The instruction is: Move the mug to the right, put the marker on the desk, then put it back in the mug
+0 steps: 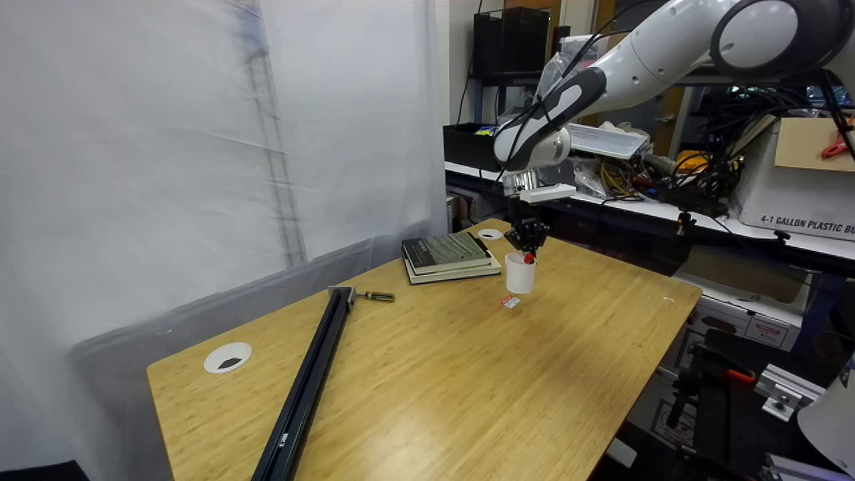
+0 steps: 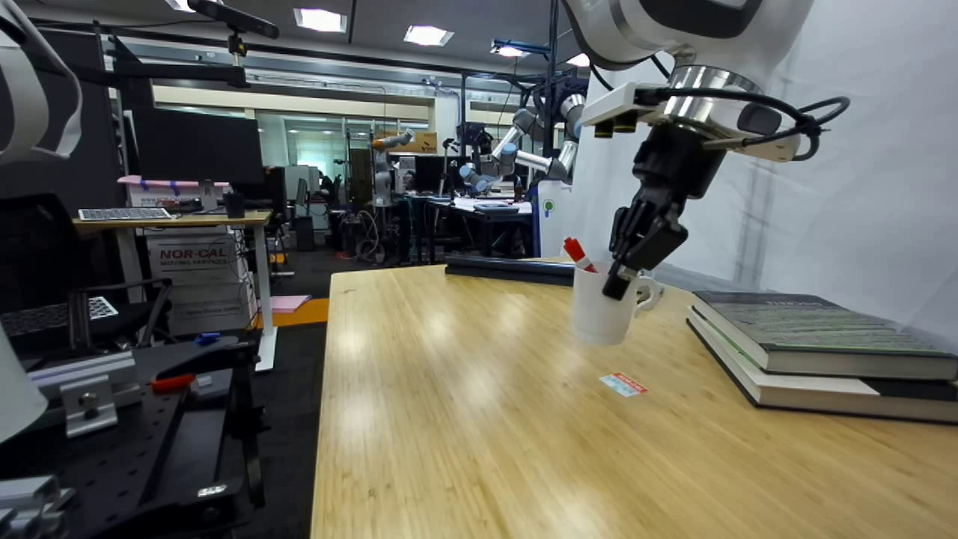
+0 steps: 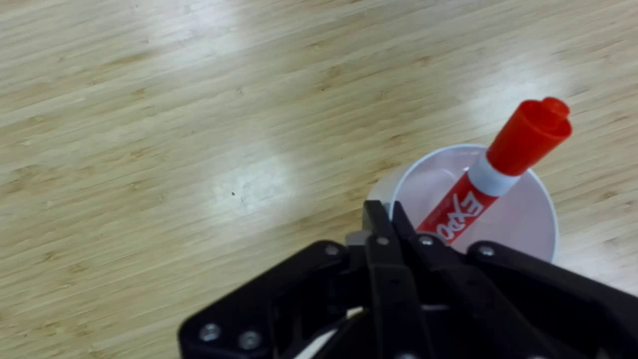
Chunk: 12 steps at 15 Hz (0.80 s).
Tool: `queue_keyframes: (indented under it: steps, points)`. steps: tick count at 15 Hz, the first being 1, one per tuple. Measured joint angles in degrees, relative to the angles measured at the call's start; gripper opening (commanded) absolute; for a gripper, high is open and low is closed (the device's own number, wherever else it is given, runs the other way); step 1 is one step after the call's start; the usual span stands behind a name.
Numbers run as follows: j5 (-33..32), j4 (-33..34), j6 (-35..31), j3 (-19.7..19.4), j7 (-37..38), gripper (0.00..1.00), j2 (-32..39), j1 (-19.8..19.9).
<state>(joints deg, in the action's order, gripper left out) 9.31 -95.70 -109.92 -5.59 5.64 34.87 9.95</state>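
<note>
The white mug (image 1: 519, 277) is over the far part of the light-wood desk (image 1: 467, 374); its handle shows in an exterior view (image 2: 650, 290). My gripper (image 3: 388, 209) is shut on the mug's wall at the rim, one finger inside and one outside, as the wrist view shows. The red marker (image 3: 498, 164) leans inside the mug, its red cap end sticking up above the rim, apart from the fingertips. The marker also shows in both exterior views (image 1: 529, 258) (image 2: 580, 256). The marker's lower end is hidden. The mug's base is lifted off the desk.
Two stacked books (image 2: 838, 337) lie beside the mug. A small red and white sticker (image 2: 623, 384) lies on the desk near it. A long black bar (image 1: 307, 387) and a screwdriver (image 1: 379, 296) lie farther along. White-ringed cable holes (image 1: 214, 361) are near the curtain side.
</note>
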Motion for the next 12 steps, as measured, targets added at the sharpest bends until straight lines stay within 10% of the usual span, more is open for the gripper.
queue_keyframes:
  steps: [12]
  points:
    - [1.69,-4.06,-4.81,-2.46,-0.02,0.01,-0.71,2.66]
